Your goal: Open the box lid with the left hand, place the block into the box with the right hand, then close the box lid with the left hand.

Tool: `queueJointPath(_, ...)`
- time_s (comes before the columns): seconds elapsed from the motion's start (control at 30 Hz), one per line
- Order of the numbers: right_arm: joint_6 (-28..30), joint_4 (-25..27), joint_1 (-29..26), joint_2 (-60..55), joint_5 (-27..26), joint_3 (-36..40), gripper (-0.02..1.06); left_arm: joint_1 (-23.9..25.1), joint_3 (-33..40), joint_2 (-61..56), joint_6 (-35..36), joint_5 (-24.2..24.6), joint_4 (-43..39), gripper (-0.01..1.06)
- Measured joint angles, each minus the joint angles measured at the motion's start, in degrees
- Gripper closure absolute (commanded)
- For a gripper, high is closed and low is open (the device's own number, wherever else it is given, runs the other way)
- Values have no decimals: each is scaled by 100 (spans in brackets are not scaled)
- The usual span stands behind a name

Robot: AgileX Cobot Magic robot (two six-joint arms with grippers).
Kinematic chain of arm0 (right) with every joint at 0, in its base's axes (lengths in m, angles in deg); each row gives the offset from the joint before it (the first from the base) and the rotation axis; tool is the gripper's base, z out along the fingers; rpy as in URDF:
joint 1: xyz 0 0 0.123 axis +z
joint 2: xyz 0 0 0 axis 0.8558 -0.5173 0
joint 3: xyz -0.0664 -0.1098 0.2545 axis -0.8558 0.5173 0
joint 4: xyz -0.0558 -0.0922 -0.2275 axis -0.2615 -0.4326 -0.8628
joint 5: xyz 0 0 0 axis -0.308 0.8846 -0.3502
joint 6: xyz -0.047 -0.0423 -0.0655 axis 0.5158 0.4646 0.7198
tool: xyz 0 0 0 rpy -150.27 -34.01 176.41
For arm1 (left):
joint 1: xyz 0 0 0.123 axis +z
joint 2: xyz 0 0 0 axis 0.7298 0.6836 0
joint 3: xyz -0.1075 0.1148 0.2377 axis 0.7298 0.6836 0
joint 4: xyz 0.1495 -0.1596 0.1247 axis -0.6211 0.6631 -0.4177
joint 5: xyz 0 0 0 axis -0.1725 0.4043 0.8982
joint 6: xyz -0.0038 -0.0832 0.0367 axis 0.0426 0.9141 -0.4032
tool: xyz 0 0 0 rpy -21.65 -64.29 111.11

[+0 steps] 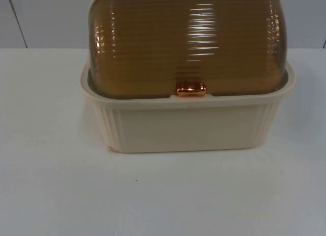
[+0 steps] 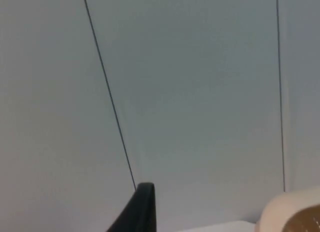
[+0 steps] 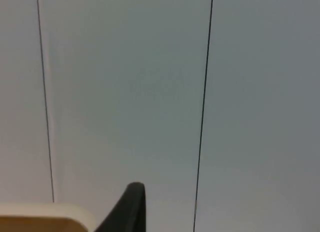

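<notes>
White desk (image 1: 51,195) runs back to a grey partition wall (image 1: 46,17). On it stands the cream box (image 1: 188,126), near the wall, with its brown ribbed lid (image 1: 186,42) closed and a copper latch (image 1: 191,89) at the front. Left gripper (image 2: 142,212) and right gripper (image 3: 130,209) face the wall beside the box; I cannot tell if their fingers are released or clenched
</notes>
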Motion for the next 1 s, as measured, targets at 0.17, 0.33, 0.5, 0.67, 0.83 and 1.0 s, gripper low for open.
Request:
queueJointPath(0.17,0,0,0,107,614,0,0,0,0,-231,0,555,0,1)
queueJointPath(0.33,0,-9,30,111,1126,15,0,0,102,-377,0,910,0,1)
queueJointPath(0.5,-24,-9,178,144,1461,335,0,0,747,-532,194,1041,0,1)
queueJointPath(0.67,-50,-93,209,157,1646,1293,0,0,1821,-765,265,1061,0,1)
queueJointPath(0.83,-64,-147,209,320,1608,2196,0,-16,2564,-841,266,1070,0,1)
queueJointPath(1.0,-102,-158,209,638,1399,2891,0,-121,2767,-841,278,1070,-52,1)
